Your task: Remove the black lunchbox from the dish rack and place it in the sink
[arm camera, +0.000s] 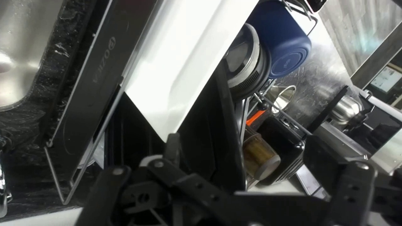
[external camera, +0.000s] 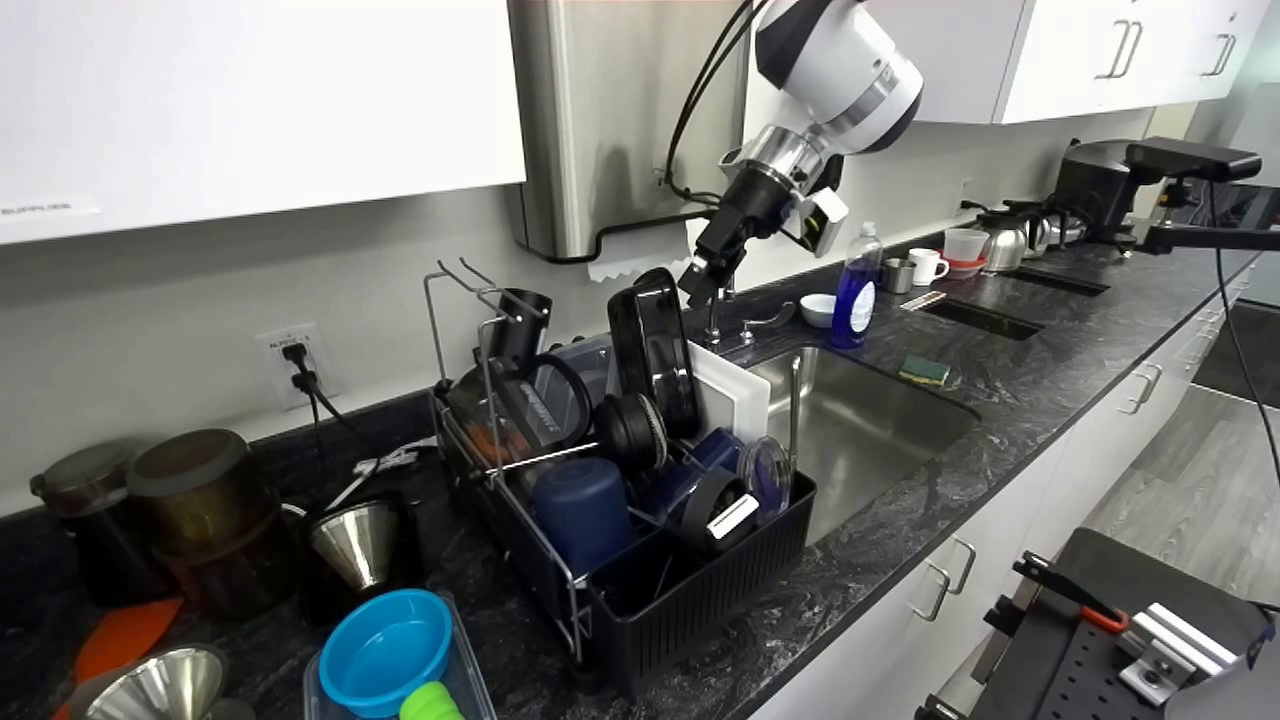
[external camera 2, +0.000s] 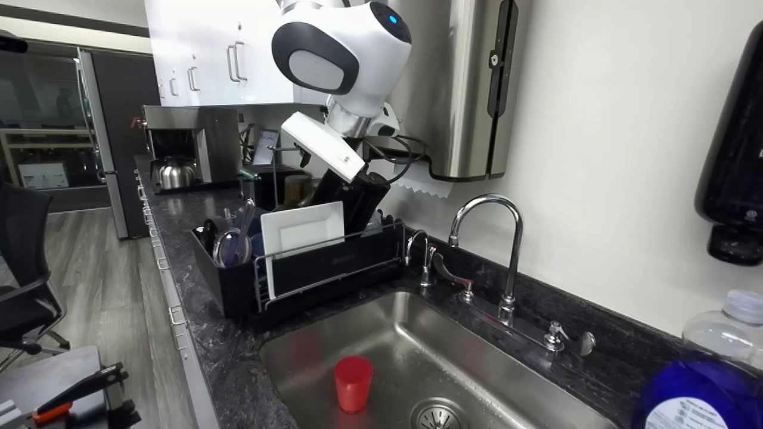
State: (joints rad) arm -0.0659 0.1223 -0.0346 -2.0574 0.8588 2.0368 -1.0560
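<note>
The black lunchbox point(external camera: 655, 350) stands on edge in the dish rack point(external camera: 690, 610), behind a white plate point(external camera: 735, 390). In an exterior view, the plate point(external camera 2: 304, 229) and dark overlap with the gripper make it hard to pick out. The rack also shows there point(external camera 2: 340, 262). My gripper point(external camera: 700, 278) is beside the lunchbox's upper end. In the wrist view, my gripper point(arm camera: 246, 149) is open, with the lunchbox point(arm camera: 216, 135) between its fingers, nearer the left one; contact cannot be told. The sink point(external camera: 850, 430) lies beside the rack and shows in another exterior view point(external camera 2: 381, 333).
A red cup point(external camera 2: 353, 384) stands in the sink below the tall faucet point(external camera 2: 515, 238). A steel towel dispenser point(external camera: 630, 120) hangs on the wall near the arm. A blue cup point(external camera: 580, 510) and dark pot point(external camera: 628, 435) crowd the rack. A blue soap bottle point(external camera: 858, 290) stands behind the sink.
</note>
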